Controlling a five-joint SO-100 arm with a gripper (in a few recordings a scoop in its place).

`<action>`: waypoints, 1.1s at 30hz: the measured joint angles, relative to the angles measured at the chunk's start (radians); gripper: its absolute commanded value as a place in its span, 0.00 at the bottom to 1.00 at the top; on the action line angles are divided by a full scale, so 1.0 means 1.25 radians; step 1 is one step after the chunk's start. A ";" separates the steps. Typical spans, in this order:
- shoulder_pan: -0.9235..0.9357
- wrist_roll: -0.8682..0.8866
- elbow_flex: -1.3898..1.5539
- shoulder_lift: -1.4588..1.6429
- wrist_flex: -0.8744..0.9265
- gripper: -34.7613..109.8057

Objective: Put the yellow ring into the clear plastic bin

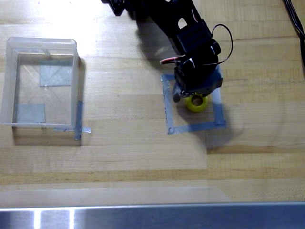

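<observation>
The yellow ring [196, 103] lies inside the blue tape square [193, 127], touching or just under the black gripper [189, 97]; whether its fingers pinch the ring I cannot tell. The clear plastic bin [9, 81] stands well apart at left on the wooden table [143, 157]

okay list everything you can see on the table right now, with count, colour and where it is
ring: one, yellow, inside the tape square, right of centre, partly under the tool
bin: one, clear, left side, grey tape patches showing through its bottom
tape square: one, blue outline, right of centre
table: one, light wood, metal strip along the bottom edge
cable: one, black, top right corner
arm: one, black, reaching in from the top
tool: one, black, over the ring; grip hidden
</observation>
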 measured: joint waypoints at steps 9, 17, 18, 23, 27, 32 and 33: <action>0.006 0.006 -0.007 -0.021 -0.031 0.41; 0.038 0.005 -0.007 -0.022 -0.027 0.41; 0.038 0.005 -0.007 -0.022 -0.027 0.41; 0.066 0.001 0.006 -0.022 -0.033 0.41; 0.056 0.001 0.016 -0.022 -0.032 0.41; 0.063 0.001 0.016 -0.027 -0.032 0.41; 0.056 0.001 0.016 -0.027 -0.032 0.41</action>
